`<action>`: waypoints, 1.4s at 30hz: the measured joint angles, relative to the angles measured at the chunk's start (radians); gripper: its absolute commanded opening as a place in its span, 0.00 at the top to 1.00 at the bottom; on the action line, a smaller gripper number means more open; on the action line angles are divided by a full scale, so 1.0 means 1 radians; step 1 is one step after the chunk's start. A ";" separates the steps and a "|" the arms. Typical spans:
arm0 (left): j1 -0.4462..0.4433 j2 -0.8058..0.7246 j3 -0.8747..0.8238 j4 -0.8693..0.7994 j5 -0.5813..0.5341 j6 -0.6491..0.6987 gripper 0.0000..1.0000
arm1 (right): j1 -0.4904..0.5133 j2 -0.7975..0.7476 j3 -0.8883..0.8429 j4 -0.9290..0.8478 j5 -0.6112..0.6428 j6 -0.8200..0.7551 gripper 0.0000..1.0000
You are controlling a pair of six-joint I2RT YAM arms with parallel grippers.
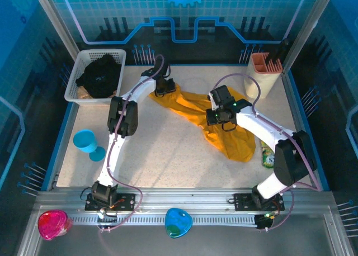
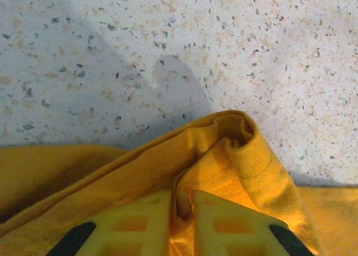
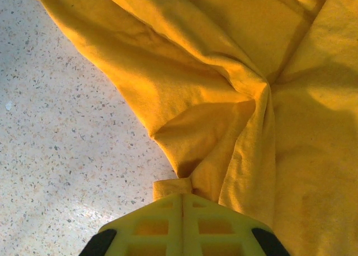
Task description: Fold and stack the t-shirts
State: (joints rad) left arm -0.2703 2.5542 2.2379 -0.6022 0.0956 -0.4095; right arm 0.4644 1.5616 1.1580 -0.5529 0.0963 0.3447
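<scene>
A white mesh basket (image 1: 75, 77) is sitting in the upper left of the top view, on the speckled tabletop (image 1: 168, 161). A blue goblet (image 1: 85, 140) is resting near the left edge, below the basket. A peach holder (image 1: 263, 77) is standing at the upper right, with dark tools (image 1: 279, 56) sticking up from it. A small green item (image 1: 267, 155) is lying at the lower right. A pink heart-shaped piece (image 1: 53, 223) and a blue one (image 1: 178, 222) are sitting on the metal ledge (image 1: 224, 225) along the bottom.
</scene>
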 measured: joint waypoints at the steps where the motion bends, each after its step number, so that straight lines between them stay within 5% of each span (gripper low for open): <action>1: 0.000 0.004 0.000 0.000 0.000 0.000 0.93 | 0.000 -0.003 0.000 -0.001 0.000 0.000 0.99; 2: 0.000 0.008 0.000 0.000 0.000 -0.001 1.00 | 0.000 -0.009 -0.001 -0.003 0.000 0.000 0.99; 13: -0.002 -0.072 -0.086 -0.005 -0.004 0.020 1.00 | 0.000 -0.174 -0.040 -0.049 0.025 0.000 1.00; 28: -0.013 -1.140 -0.934 0.057 0.010 -0.029 1.00 | -0.001 -0.578 -0.200 -0.215 0.034 0.074 0.93; 36: -0.030 -1.492 -1.289 -0.117 -0.048 -0.097 1.00 | -0.003 -0.612 -0.256 -0.280 0.019 0.114 0.81; 42: -0.030 -1.636 -1.313 -0.208 -0.119 -0.117 1.00 | 0.064 -0.539 -0.323 -0.277 -0.004 0.175 0.76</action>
State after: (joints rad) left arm -0.3004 0.9180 0.9253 -0.8101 -0.0231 -0.5262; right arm 0.5285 1.0229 0.8345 -0.8295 0.0925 0.5198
